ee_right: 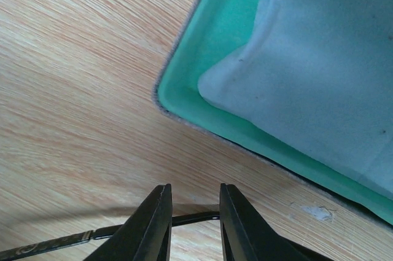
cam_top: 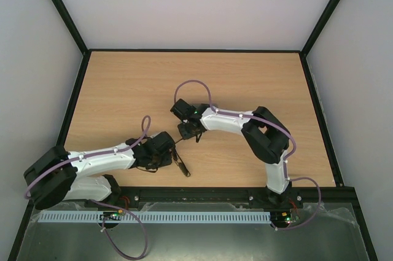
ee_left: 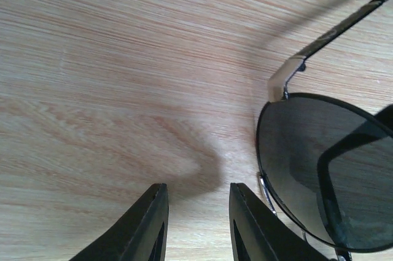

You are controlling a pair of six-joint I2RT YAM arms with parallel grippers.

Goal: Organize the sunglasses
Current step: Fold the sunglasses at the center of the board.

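Left pincer (ee_left: 198, 190) first: narrowly parted, gripping nothing, bare wood visible through the gap. Hangs close over the tabletop (ee_left: 123, 89) at the end of the left arm (cam_top: 98, 161), stretched low from the near-left base toward the middle. Just beside one finger (ee_left: 252, 227), on its outer side, the sunglasses (ee_left: 319, 175): one rounded dark lens in a thin dark rim, touching that finger or nearly so, with a slim temple arm (ee_left: 344, 24) running off ahead and to the side. Right pincer (ee_right: 195, 188) also narrowly parted, clamped on nothing; across its gap, close to the fingertips, a thin black temple arm, passing behind one finger and trailing off sideways, contact impossible to judge. Sits at the end of the right arm (cam_top: 236, 121), up from the near-right base, bent sharply at the elbow, forearm turned back toward the middle, leaving both pincers near each other beside the sunglasses. Faint pale marking (ee_right: 27, 250) on that temple arm, too small to read. Ahead of the right pincer and off to one side, the corner of a grey-edged case (ee_right: 190, 83) lined in green, with a pale blue cloth (ee_right: 319, 70) lying inside. Light wood-grain tabletop with a black rim, a small pale scuff (ee_right: 316, 213) just beside the right pincer, near the case; plain white walls (cam_top: 196, 3) behind black frame bars on three sides.
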